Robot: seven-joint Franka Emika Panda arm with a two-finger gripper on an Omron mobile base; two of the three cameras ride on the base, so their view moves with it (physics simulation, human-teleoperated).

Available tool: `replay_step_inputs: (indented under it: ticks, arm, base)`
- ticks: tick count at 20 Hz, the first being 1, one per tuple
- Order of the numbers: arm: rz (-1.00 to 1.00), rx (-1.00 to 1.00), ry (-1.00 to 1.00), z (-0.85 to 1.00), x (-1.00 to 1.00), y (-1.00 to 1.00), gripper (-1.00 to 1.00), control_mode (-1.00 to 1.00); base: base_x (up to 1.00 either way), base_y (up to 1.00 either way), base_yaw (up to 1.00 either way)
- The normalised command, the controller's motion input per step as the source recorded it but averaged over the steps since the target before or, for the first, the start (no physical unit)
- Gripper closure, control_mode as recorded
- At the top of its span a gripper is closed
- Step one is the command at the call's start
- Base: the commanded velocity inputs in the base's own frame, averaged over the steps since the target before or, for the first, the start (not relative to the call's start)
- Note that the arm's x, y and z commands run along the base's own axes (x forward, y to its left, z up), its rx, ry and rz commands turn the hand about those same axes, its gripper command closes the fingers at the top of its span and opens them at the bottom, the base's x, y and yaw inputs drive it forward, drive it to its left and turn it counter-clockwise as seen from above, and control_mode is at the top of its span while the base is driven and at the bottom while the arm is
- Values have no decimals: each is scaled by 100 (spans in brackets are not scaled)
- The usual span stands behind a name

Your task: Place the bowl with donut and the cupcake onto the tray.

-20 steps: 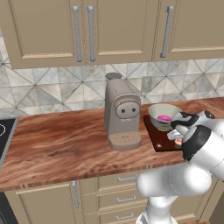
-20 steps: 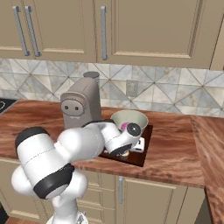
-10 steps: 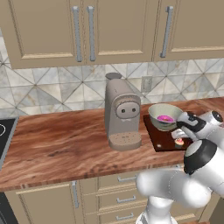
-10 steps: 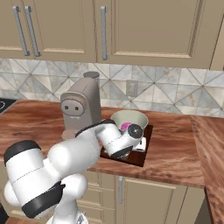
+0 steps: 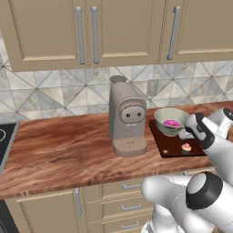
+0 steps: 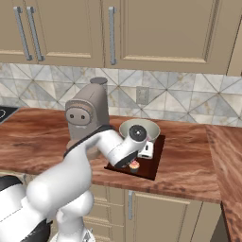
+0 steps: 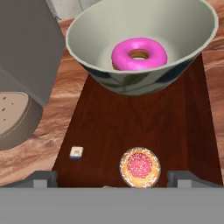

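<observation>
The donut (image 7: 139, 53) has bright pink icing. The bowl (image 7: 144, 26) is cream inside, grey-green outside. The tray (image 7: 140, 127) is dark reddish-brown. The cupcake (image 7: 140, 166) has pink frosting. The desk (image 5: 59, 145) shows reddish wood grain.

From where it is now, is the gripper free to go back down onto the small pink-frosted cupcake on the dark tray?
Probably yes. The gripper is open with the small pink-frosted cupcake lying between its fingertips in the hand view, nothing over it. The wide grey-green bowl sits further back on the dark reddish-brown tray, apart from the cupcake.
</observation>
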Motion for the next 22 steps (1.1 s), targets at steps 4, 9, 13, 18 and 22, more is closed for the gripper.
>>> replay_step_inputs:
  ticks: [4, 9, 13, 18, 22]
  arm:
    - [-7, -1, 0, 44, -24, 11, -100, -100]
    - [-13, -2, 2, 48, -30, 10, -100, -100]
    - [-15, -3, 5, 43, -26, 16, -100, -100]
    - [-9, -4, 1, 27, -36, 23, -100, -100]
    - [-4, -5, 0, 25, -47, 28, -100, -100]
  base:
    - [0, 0, 0]
    - [0, 0, 0]
    - [0, 0, 0]
    - [0, 0, 0]
    - [0, 0, 0]
